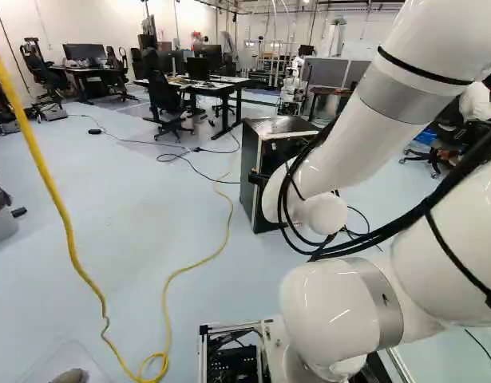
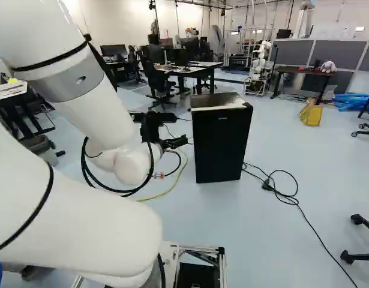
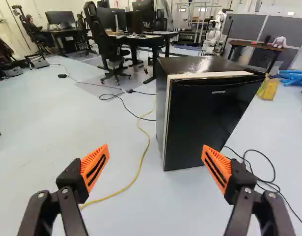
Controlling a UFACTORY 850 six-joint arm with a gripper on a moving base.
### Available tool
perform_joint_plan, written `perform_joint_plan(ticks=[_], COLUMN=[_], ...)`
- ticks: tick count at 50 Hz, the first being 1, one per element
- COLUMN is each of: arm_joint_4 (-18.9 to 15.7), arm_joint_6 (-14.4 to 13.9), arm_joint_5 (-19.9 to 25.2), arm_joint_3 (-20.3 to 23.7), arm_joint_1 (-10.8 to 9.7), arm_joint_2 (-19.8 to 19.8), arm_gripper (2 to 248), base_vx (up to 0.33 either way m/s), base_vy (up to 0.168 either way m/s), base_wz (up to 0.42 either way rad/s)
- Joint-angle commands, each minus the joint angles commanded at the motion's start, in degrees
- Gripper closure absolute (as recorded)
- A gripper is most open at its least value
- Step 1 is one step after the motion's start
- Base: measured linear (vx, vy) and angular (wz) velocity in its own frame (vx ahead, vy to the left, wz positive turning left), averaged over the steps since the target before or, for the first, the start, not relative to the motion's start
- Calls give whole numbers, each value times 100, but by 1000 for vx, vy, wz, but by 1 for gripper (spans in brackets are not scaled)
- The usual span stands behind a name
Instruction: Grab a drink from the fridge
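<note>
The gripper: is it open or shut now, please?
The gripper is open: its orange-padded fingers stand wide apart in the wrist view, gripping nothing.

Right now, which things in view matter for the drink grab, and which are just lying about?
For the job:
- fridge
- hand, open
(no drink visible)

Just about:
- yellow cable
- yellow bag
- black office chair

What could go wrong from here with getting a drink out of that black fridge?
The open gripper might slip on the shut fridge door, whose front looks flat. The moving base could run onto the yellow cable across the floor. The black cables looping off the arm may snag.
</note>
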Motion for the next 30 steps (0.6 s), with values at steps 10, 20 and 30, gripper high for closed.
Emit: perform_joint_plan(ticks=[10, 20, 30], arm_joint_4=[0, 0, 0], arm_joint_6=[0, 0, 0], arm_joint_5=[0, 0, 0], arm_joint_3=[0, 0, 0], arm_joint_1=[0, 0, 0], arm_joint_2=[0, 0, 0], arm_gripper=[3, 3, 3], base_vx=[64, 70, 57], base_vy=[-47, -48, -31], base_wz=[2, 2, 60])
